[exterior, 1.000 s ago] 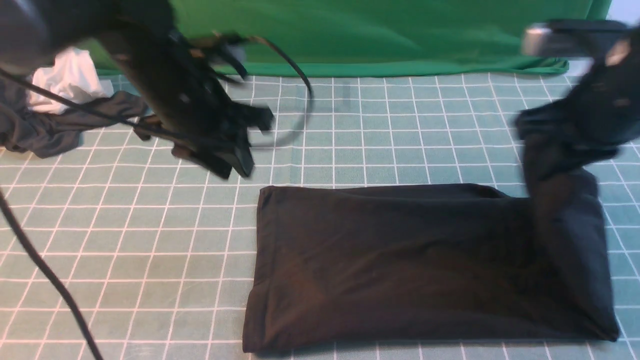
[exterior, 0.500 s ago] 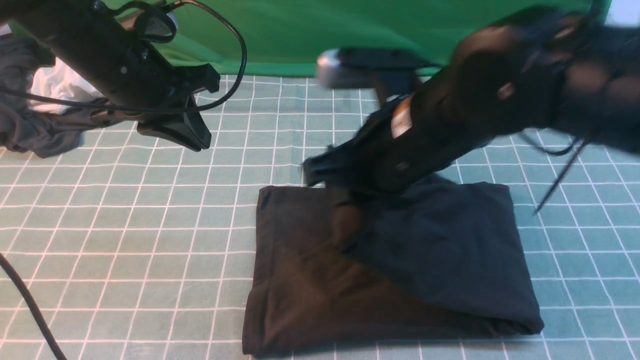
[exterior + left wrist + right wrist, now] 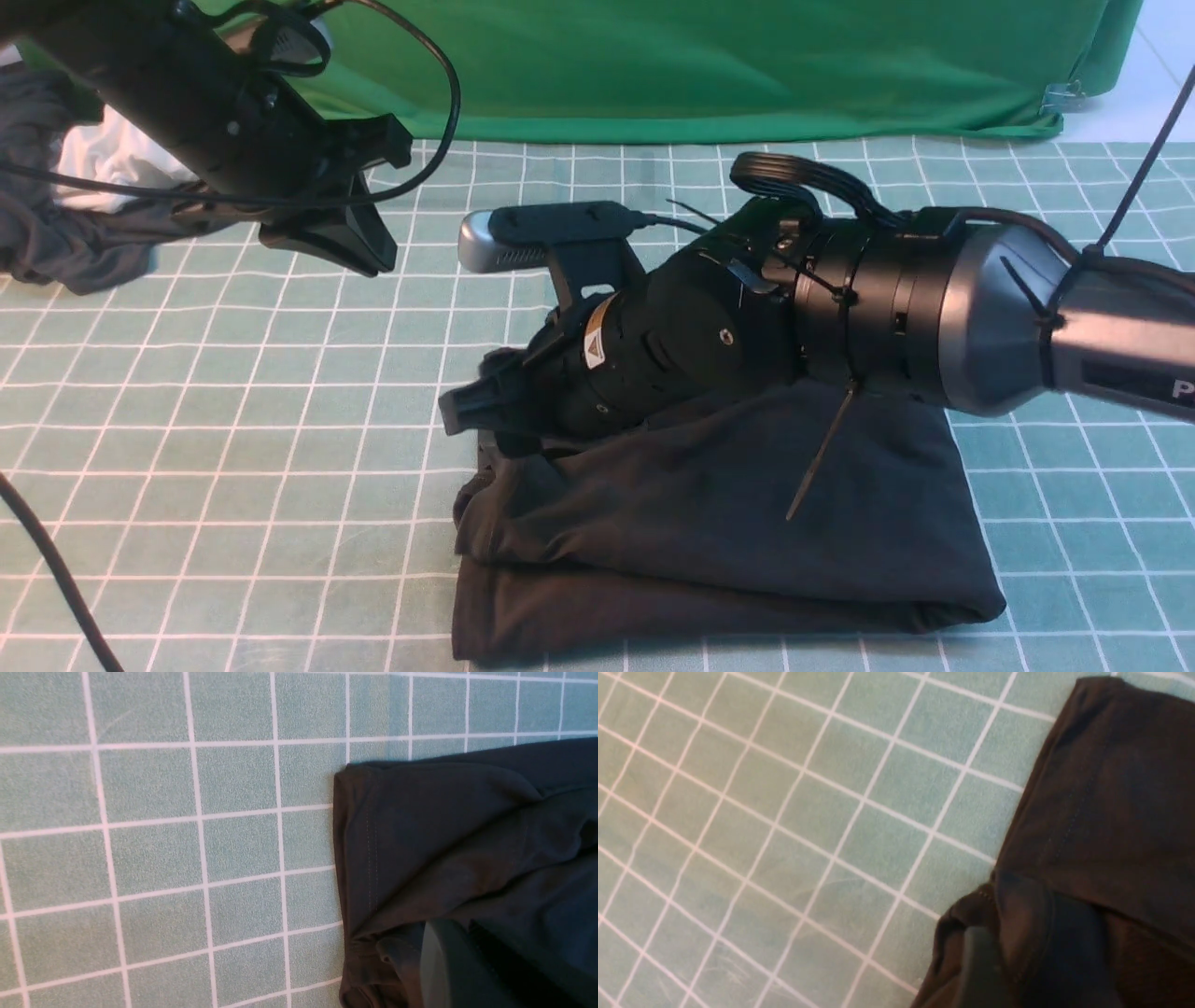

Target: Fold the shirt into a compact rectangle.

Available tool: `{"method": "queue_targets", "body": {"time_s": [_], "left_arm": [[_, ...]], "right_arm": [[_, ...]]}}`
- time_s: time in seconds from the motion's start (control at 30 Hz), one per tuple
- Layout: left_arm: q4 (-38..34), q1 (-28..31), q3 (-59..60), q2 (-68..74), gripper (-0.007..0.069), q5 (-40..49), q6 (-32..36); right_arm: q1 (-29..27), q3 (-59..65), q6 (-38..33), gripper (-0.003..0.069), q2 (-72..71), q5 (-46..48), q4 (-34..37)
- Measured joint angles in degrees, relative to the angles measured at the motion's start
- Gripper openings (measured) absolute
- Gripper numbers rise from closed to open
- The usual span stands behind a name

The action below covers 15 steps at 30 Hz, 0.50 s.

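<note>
The black shirt (image 3: 709,532), a soft knit garment folded over into a thick, roughly rectangular stack, is seen lying on the teal gridded mat (image 3: 233,467) at about six o'clock in the front view, close to the near edge. A looser upper layer is draped over a flatter lower layer, whose long edge is left showing along the near side. A stitched hem is seen in the left wrist view along the shirt's edge (image 3: 420,835), with bare mat beside it. Just beyond the stack, the right gripper (image 3: 467,411) is laid low over the shirt's far left corner, at about nine o'clock of the garment, its black and silver arm stretched in from three o'clock. Whether its jaws are parted or closed on cloth cannot be told; bunched fabric is seen right at its tip in the right wrist view (image 3: 1064,858). Farther back, at about ten o'clock, the left gripper (image 3: 359,247) is held above the mat with its jaws drawn together and nothing between them. Beyond it, at the far left, a crumpled dark grey garment (image 3: 75,252) with a white cloth (image 3: 107,159) is found, and a green fabric backdrop (image 3: 709,65) is hung along the far edge.
</note>
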Motion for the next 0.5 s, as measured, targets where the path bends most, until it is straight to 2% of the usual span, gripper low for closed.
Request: {"method": "queue_targets", "body": {"time_s": [0.03, 0.1, 0.2, 0.23, 0.27, 0.3, 0.33, 0.5], "left_arm": [[0.00, 0.00, 0.00, 0.00, 0.0013, 0.00, 0.00], [0.00, 0.00, 0.00, 0.00, 0.0013, -0.07, 0.00], [0.17, 0.00, 0.00, 0.00, 0.0013, -0.43, 0.00], [0.25, 0.00, 0.00, 0.00, 0.0013, -0.62, 0.00], [0.29, 0.00, 0.00, 0.00, 0.0013, -1.00, 0.00], [0.35, 0.00, 0.00, 0.00, 0.0013, -1.03, 0.00], [0.48, 0.00, 0.00, 0.00, 0.0014, -1.30, 0.00], [0.68, 0.00, 0.00, 0.00, 0.0015, -2.80, 0.00]], "right_arm": [[-0.21, -0.41, -0.70, 0.0447, -0.24, 0.63, 0.00], [-1.10, -1.48, -2.50, 0.0434, -1.24, 3.39, 0.14], [-2.82, -3.45, -4.99, 0.0329, -2.87, 8.72, 0.16], [-3.48, -4.17, -6.49, 0.0270, -3.45, 10.88, 0.10], [-4.52, -5.12, -8.63, 0.0132, -4.55, 14.72, -0.10], [-4.61, -5.13, -9.04, 0.0121, -4.63, 15.02, -0.10], [-4.81, -5.13, -10.39, 0.0059, -4.82, 17.12, -0.16], [-2.72, -4.39, -11.50, 0.0028, 0.24, 18.58, 0.15]]}}
